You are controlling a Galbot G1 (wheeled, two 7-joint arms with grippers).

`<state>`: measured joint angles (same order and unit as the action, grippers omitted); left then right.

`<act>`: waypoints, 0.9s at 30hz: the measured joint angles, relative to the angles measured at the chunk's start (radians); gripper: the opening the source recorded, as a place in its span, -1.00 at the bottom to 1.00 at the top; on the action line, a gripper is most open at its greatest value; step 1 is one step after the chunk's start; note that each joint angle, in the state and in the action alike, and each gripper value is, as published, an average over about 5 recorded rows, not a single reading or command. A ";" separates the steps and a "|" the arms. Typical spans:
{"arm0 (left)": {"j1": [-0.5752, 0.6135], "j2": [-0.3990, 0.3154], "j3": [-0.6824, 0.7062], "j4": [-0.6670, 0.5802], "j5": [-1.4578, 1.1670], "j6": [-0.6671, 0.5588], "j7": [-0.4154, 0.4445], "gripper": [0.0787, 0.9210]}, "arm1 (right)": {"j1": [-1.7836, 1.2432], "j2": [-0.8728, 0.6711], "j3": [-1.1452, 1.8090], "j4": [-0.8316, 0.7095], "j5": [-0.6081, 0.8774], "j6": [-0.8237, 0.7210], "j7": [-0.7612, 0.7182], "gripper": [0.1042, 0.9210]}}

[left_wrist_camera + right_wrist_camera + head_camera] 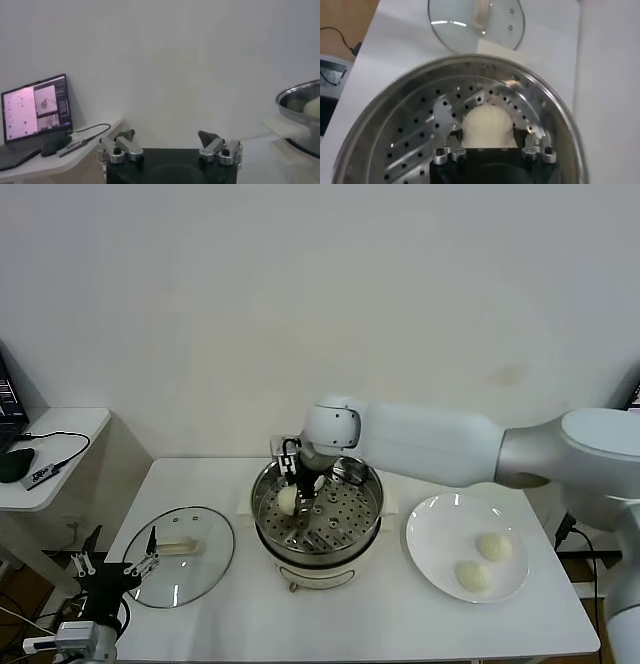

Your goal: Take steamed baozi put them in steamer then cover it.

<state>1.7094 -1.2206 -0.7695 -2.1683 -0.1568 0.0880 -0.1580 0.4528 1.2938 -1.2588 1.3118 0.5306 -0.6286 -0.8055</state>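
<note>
No legible writing on steamer (318, 514)

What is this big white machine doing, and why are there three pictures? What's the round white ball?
It is a robot with two arms. One picture comes from a camera on its head; the other two come from cameras on its wrists. On the white table stands a shiny steamer with holes in its floor. The right gripper is down inside it, its fingers on either side of a soft bun called a baozi. Two more baozi wait on the white plate. The glass lid lies on the table beside the steamer. The left gripper waits open, low at the table's left edge, holding nothing.
</note>
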 measured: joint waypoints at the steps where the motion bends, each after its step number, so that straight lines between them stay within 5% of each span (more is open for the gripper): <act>1: 0.000 0.000 0.000 0.000 0.000 0.000 0.000 0.77 | -0.003 0.004 0.000 -0.003 0.001 -0.002 0.002 0.39; 9: -0.001 -0.001 0.004 -0.001 0.000 -0.001 0.000 0.77 | 0.003 0.008 -0.004 0.002 0.010 -0.012 -0.013 0.74; 27: -0.012 0.014 0.024 -0.005 0.003 0.002 0.001 0.77 | 0.226 -0.306 -0.062 0.191 -0.118 0.136 -0.238 0.76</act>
<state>1.6972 -1.2067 -0.7454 -2.1729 -0.1543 0.0900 -0.1572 0.6787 0.9880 -1.3207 1.5023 0.4121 -0.4925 -1.0435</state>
